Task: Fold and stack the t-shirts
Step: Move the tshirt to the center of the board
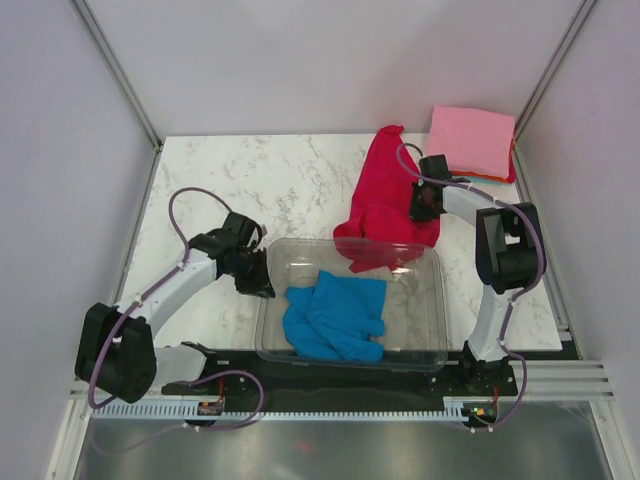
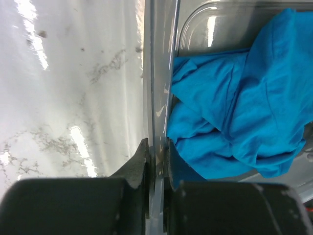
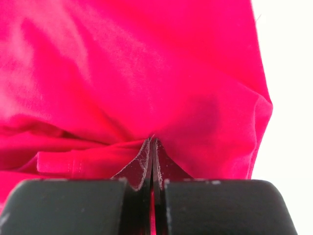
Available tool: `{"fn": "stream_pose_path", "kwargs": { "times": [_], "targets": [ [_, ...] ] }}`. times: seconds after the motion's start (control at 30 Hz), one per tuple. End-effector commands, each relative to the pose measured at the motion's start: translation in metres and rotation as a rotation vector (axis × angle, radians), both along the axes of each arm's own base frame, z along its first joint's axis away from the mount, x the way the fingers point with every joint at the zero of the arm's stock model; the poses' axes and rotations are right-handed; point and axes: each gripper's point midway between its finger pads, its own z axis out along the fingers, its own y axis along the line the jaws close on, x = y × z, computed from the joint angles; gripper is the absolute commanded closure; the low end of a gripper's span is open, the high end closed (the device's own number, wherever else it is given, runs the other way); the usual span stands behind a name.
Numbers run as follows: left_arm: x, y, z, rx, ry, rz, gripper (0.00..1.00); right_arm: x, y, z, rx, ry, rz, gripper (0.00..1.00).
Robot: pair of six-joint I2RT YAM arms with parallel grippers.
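**Right's got the red shirt, left's got the tub**

Right fingers (image 3: pixel 146 159) are pinched shut on a bunch of the red shirt (image 3: pixel 122 73). Left fingers (image 2: pixel 143 161) are clamped on the tub (image 2: pixel 161 73) wall, one finger inside and one outside.

My guess is the step is getting red clear of the tub so it can be laid flat. I'd drag it slowly up and away onto the far worktop (image 1: pixel 260 180). Its near end lies under the tub's far rim and could tug the tub along, though left's hold should stop that. One pinch won't spread it, so I'd expect a regrip at a hem or shoulder.

In the tub there's just the blue shirt (image 1: pixel 335 320), crumpled toward the near left. The pink shirt (image 1: pixel 470 140) sits folded in the far right corner.
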Motion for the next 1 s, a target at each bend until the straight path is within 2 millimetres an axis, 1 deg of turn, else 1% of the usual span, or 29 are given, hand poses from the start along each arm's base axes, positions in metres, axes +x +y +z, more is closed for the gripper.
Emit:
{"fn": "stream_pose_path", "kwargs": {
  "times": [0.0,0.03,0.1,0.13,0.17,0.2,0.23,0.27,0.3,0.33,0.37,0.4,0.43,0.47,0.5,0.53,0.57,0.6,0.63,0.7,0.73,0.8,0.83,0.87,0.93,0.97],
  "targets": [
    [0.033,0.022,0.015,0.051,-0.103,0.093,0.98,-0.035,0.017,-0.008,0.071,0.044,0.040,1.00],
    [0.041,0.036,0.018,0.050,-0.116,0.153,0.98,-0.040,0.018,-0.008,0.077,0.045,0.041,1.00],
    [0.048,0.055,0.030,0.053,-0.153,0.235,0.98,-0.053,0.021,-0.008,0.095,0.044,0.051,1.00],
    [0.055,0.076,0.035,0.053,-0.162,0.320,0.98,-0.057,0.024,-0.008,0.098,0.044,0.058,1.00],
    [0.060,0.085,0.044,0.039,-0.191,0.358,0.98,-0.066,0.024,-0.013,0.103,0.059,0.060,1.00],
    [0.065,0.110,0.048,0.038,-0.202,0.438,0.98,-0.068,0.024,-0.009,0.108,0.049,0.064,1.00],
    [0.067,0.127,0.055,0.028,-0.210,0.485,0.98,-0.073,0.024,-0.009,0.109,0.048,0.064,1.00],
    [0.070,0.130,0.058,0.037,-0.221,0.490,0.98,-0.077,0.023,-0.012,0.107,0.056,0.064,1.00],
    [0.071,0.140,0.059,0.054,-0.221,0.537,0.98,-0.079,0.022,-0.011,0.101,0.054,0.062,1.00],
    [0.074,0.145,0.061,0.052,-0.230,0.569,0.98,-0.081,0.022,-0.012,0.104,0.056,0.063,1.00],
    [0.075,0.150,0.059,0.037,-0.228,0.608,0.98,-0.086,0.022,-0.016,0.107,0.067,0.064,1.00],
    [0.083,0.166,0.062,0.008,-0.257,0.695,0.98,-0.088,0.025,-0.015,0.126,0.068,0.067,1.00],
    [0.084,0.166,0.063,-0.051,-0.249,0.717,0.98,-0.091,0.029,-0.015,0.135,0.069,0.073,1.00],
    [0.085,0.172,0.061,-0.075,-0.240,0.759,0.98,-0.098,0.030,-0.018,0.138,0.078,0.078,1.00],
    [0.092,0.191,0.064,-0.115,-0.258,0.871,0.98,-0.099,0.033,-0.014,0.142,0.066,0.082,1.00],
    [0.098,0.193,0.070,-0.194,-0.285,0.899,0.98,-0.104,0.039,-0.014,0.147,0.067,0.090,1.00],
    [0.099,0.195,0.063,-0.261,-0.268,0.974,0.98,-0.111,0.042,-0.016,0.148,0.075,0.098,1.00],
    [0.102,0.203,0.066,-0.321,-0.288,1.021,0.98,-0.114,0.048,-0.011,0.154,0.063,0.108,1.00],
    [0.114,0.212,0.070,-0.333,-0.352,1.039,0.98,-0.121,0.058,-0.010,0.155,0.063,0.131,1.00],
    [0.122,0.224,0.074,-0.344,-0.361,1.116,0.98,-0.134,0.069,-0.005,0.163,0.054,0.140,1.00],
    [0.130,0.235,0.077,-0.325,-0.400,1.151,0.98,-0.142,0.082,-0.003,0.163,0.050,0.174,1.00],
    [0.141,0.249,0.085,-0.346,-0.450,1.228,0.98,-0.155,0.094,-0.001,0.178,0.041,0.180,1.00],
    [0.147,0.257,0.082,-0.338,-0.457,1.262,0.98,-0.170,0.102,-0.006,0.180,0.057,0.208,1.00],
    [0.155,0.264,0.087,-0.350,-0.483,1.293,0.98,-0.172,0.108,-0.002,0.196,0.038,0.205,1.00],
    [0.168,0.279,0.092,-0.339,-0.515,1.328,0.98,-0.185,0.118,-0.005,0.205,0.025,0.240,1.00],
    [0.175,0.286,0.086,-0.344,-0.509,1.360,0.98,-0.187,0.120,-0.004,0.202,0.007,0.244,1.00]
  ]
}}
